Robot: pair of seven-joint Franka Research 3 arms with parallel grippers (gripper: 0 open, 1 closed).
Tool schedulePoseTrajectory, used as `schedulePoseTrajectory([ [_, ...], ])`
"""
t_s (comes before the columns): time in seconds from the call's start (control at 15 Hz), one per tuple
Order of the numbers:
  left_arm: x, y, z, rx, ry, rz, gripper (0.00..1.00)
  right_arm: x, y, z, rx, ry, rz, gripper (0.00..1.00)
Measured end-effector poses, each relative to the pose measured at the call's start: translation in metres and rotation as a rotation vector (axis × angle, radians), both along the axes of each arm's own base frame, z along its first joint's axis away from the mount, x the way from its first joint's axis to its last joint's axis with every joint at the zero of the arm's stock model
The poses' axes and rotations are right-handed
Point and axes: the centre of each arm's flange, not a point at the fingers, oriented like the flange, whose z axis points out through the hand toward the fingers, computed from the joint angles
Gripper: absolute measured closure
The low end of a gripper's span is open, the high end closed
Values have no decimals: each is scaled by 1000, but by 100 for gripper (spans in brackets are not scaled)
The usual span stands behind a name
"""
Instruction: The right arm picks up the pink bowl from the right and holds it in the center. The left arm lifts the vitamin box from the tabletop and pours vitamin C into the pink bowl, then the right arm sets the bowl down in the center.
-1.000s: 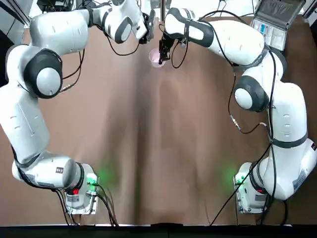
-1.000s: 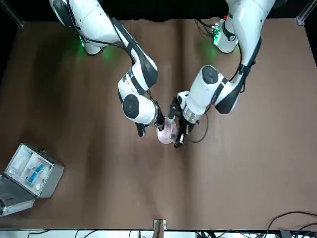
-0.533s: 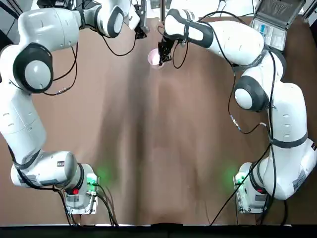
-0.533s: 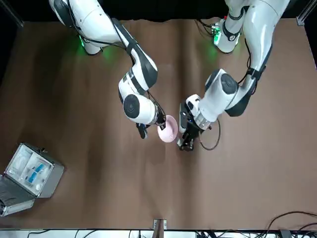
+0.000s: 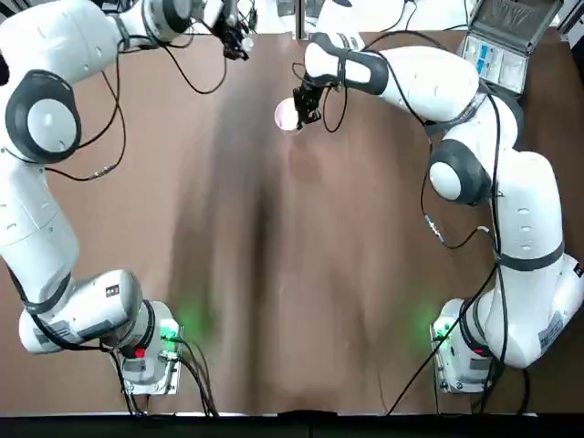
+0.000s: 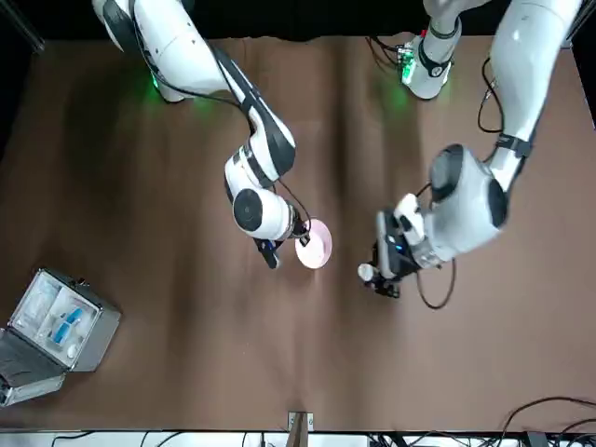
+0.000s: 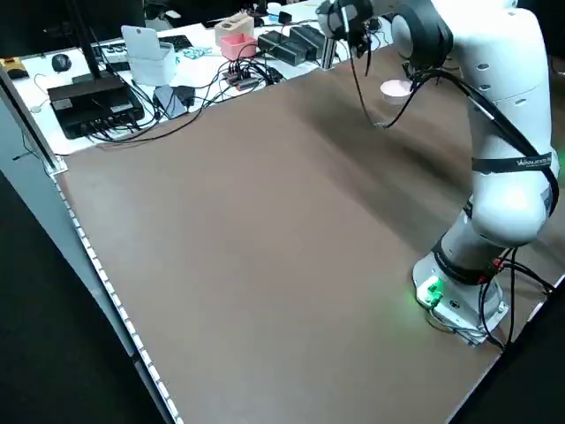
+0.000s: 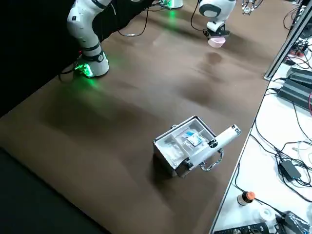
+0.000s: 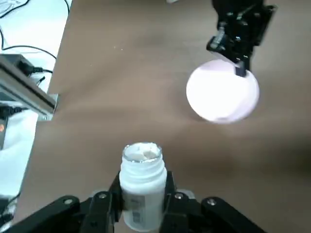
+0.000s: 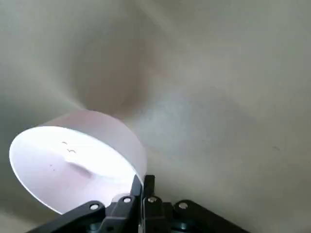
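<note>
With right gripper [image 5: 307, 99] pinched nearly shut on pink bowl [image 5: 286, 115] rim, top view upper centre, and left gripper [image 5: 240, 47] part-open, clamped round vitamin box [image 9: 142, 172], upper left, keep rim and mid-body holds: likely light, stiff, slick.

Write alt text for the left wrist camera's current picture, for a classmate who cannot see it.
An open white bottle is held between the black fingers of the left gripper. Farther off, the right gripper grips the edge of a brightly lit round bowl over a brown table.
</note>
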Motion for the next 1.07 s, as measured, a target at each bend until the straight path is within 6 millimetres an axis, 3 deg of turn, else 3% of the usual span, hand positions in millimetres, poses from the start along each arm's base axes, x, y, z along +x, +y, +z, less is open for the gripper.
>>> schedulePoseTrajectory([
  [0.2, 19, 81, -9, -86, 31, -19, 65, 10, -16, -28, -8, 1, 20, 98],
  [0.4, 33, 155, -40, -210, 5, -29, 65, 24, -38, -43, -5, -1, 42, 98],
  [0.8, 31, 242, -117, -435, 51, 10, 65, 22, -38, -52, -7, 9, 49, 97],
  [1.07, 17, 282, -162, -534, 75, 13, 65, 27, -35, -54, 9, -42, 28, 97],
])
